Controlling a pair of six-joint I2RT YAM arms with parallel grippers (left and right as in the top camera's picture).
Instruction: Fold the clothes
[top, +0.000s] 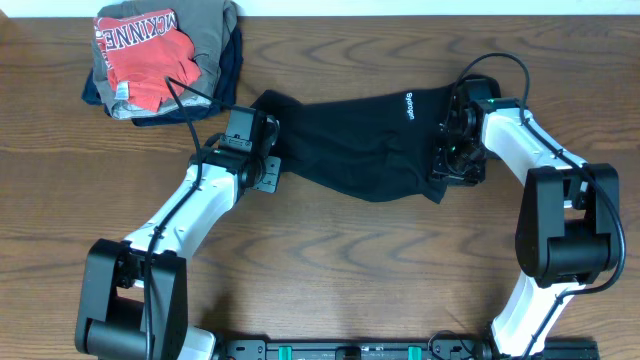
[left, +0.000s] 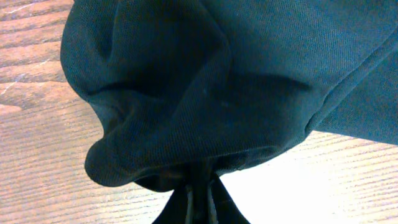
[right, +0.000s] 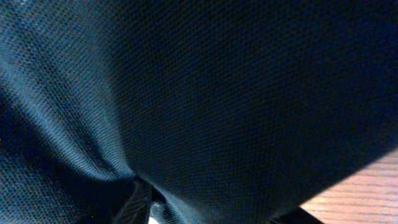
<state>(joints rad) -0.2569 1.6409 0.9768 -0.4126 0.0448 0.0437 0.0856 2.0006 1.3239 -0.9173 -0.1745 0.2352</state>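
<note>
The black top (top: 360, 140) lies stretched across the middle of the wooden table, its small white logo near its right end. My left gripper (top: 268, 150) is shut on the top's left end, and the bunched black fabric (left: 205, 93) fills the left wrist view above the closed fingers (left: 200, 198). My right gripper (top: 447, 150) is at the top's right end, closing on the cloth. Black fabric (right: 205, 93) covers nearly the whole right wrist view and hides the fingers.
A stack of folded clothes (top: 165, 55) sits at the back left: a red shirt with white letters on top of grey and navy garments. Bare wooden table (top: 360, 260) lies in front of the top.
</note>
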